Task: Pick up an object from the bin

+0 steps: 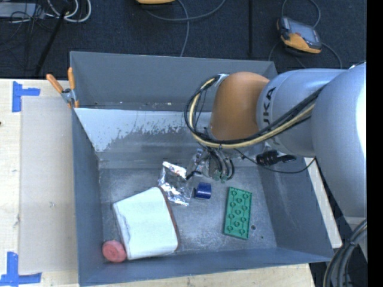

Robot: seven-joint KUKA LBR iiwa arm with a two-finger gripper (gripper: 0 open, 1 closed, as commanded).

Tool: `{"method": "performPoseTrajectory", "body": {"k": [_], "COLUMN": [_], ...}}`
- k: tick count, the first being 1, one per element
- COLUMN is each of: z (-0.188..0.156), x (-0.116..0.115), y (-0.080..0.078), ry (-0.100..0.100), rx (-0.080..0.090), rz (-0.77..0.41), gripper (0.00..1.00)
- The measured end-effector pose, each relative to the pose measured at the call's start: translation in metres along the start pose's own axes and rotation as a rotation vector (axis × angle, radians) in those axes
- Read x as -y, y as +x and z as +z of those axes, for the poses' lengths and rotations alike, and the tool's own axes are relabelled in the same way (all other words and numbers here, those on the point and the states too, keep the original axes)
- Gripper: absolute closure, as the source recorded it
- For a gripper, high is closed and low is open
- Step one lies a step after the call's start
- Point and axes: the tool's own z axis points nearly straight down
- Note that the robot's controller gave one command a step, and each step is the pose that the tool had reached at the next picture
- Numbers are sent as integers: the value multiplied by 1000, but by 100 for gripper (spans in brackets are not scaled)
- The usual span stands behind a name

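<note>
Small blue piece (203, 191), short, stubby and dark with a smooth plastic look, lies on the bin floor near its middle, just below the gripper (208, 167) in the camera view. Whether it is a cap or a little block cannot be told. Just to its left sits a crumpled wad of silver foil (173, 181), shiny and creased into sharp facets, with one bright flap raised toward the gripper; whether foil and blue piece touch is unclear.

The gripper hangs low above these two, a little nearer the far wall than either. It reads as a dark cluster of metal parts and thin wires under the arm's rounded orange cover (239, 106). How far it stands open, and whether it has hold of anything, cannot be told. Looped yellow-and-black cables (200, 109) curve round the orange cover, and the broad, smooth grey arm link (323, 124) comes in from the right.

Right of the blue piece and apart from it lies a flat green rectangular building plate (237, 213) with rows of round studs, slightly tilted. At the left front rests a thick white folded pad (146, 223), soft-cornered, with a brownish edge along its right side. A dull pink ball (114, 251) sits against its lower left corner. The grey metal bin (119, 136) has sloped walls and a scuffed floor speckled with pale scratches
</note>
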Motion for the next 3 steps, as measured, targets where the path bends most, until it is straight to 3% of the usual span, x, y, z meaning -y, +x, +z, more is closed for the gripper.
{"method": "performPoseTrajectory", "body": {"k": [1,2,3], "z": [0,0,0], "x": [0,0,0], "y": [0,0,0], "ry": [0,0,0], "rx": [0,0,0], "rz": [0,1,1], "gripper": [0,100,0]}}
